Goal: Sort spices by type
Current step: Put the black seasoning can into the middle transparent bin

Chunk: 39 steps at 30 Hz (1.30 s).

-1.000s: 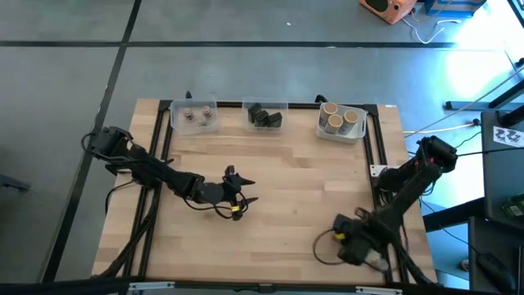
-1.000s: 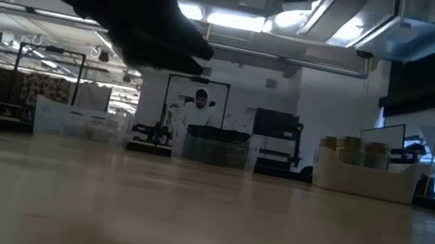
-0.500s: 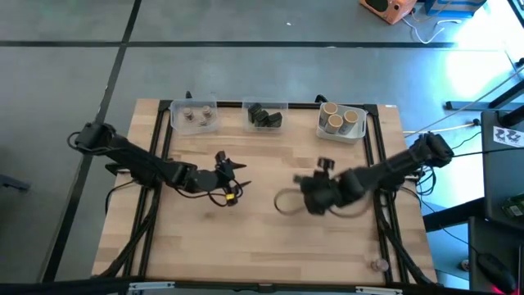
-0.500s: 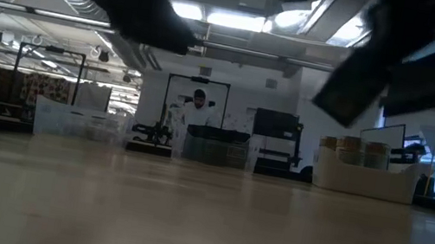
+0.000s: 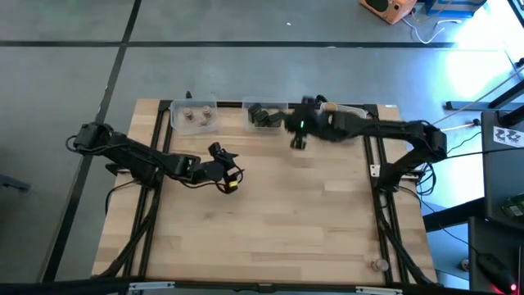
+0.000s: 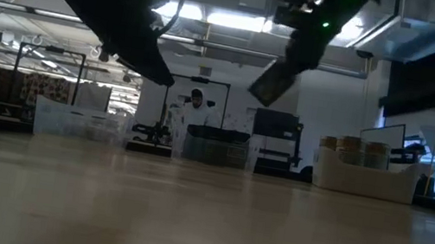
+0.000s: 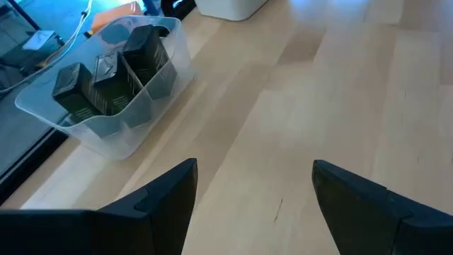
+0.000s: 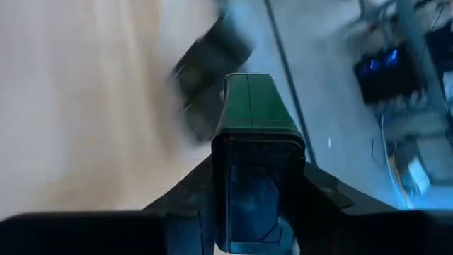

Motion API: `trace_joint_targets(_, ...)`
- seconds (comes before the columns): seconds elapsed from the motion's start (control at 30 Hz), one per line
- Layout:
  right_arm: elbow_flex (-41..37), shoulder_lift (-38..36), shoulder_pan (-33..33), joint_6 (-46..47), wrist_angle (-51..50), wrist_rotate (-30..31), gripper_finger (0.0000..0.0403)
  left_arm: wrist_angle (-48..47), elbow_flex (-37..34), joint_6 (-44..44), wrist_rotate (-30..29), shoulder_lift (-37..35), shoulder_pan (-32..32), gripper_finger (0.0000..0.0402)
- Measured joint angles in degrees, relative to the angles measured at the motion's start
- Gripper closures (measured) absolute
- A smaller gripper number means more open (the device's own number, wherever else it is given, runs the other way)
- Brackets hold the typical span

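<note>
Two arms show from above: the right gripper [image 5: 299,135] hangs beside the middle tub [image 5: 282,105]. In the right wrist view its jaws pinch a dark boxy spice block [image 8: 256,134] by its flat sides; it seems stiff, light. The left gripper [image 7: 255,188] waits, spread, empty.
</note>
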Motion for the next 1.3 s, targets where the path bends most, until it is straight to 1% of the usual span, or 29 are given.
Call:
trace_joint_targets(0.1,0.09,0.97,-6.44,-5.69,8.68,-7.29,0.0270,0.59,0.00,-0.03,0.05,0.00,0.49,0.0139)
trace_joint_targets(0.23,0.09,3.55,-13.71,-7.13,14.65,-15.06,0.0271,0.60,0.00,0.18,0.05,0.02,0.88,0.0139)
trace_joint_targets(0.33,0.13,6.00,-17.64,-8.11,16.13,-19.84,0.0271,0.44,0.00,0.16,0.05,0.02,0.87,0.0139)
trace_joint_targets(0.4,1.86,8.32,-19.40,-8.08,12.80,-22.09,0.0271,0.51,0.00,0.17,0.05,0.02,0.95,0.0139)
trace_joint_targets(0.57,11.80,15.93,-20.56,-6.97,0.69,-22.80,0.0271,0.66,0.00,0.11,0.07,0.02,1.28,0.0139)
trace_joint_targets(0.67,17.21,20.01,-20.41,-6.87,-3.30,-22.89,0.0271,0.65,-0.01,-0.44,0.07,0.05,1.74,0.0139)
trace_joint_targets(0.77,21.18,23.36,-20.51,-6.58,-5.04,-22.68,0.0271,0.66,-0.04,-1.55,0.07,0.51,1.96,0.0139)
trace_joint_targets(1.0,22.19,28.42,-20.82,-4.40,-5.19,-22.49,0.0267,2.20,-0.09,-2.19,0.10,2.39,1.87,0.0139)
trace_joint_targets(1.17,22.24,29.75,-20.79,-3.15,-5.56,-21.84,0.0247,2.04,-0.09,-2.15,0.10,2.45,1.62,0.0139)
trace_joint_targets(1.3,22.10,29.73,-20.71,-2.76,-3.32,-21.42,0.0228,2.07,-0.09,-2.26,0.13,2.45,1.46,0.0139)
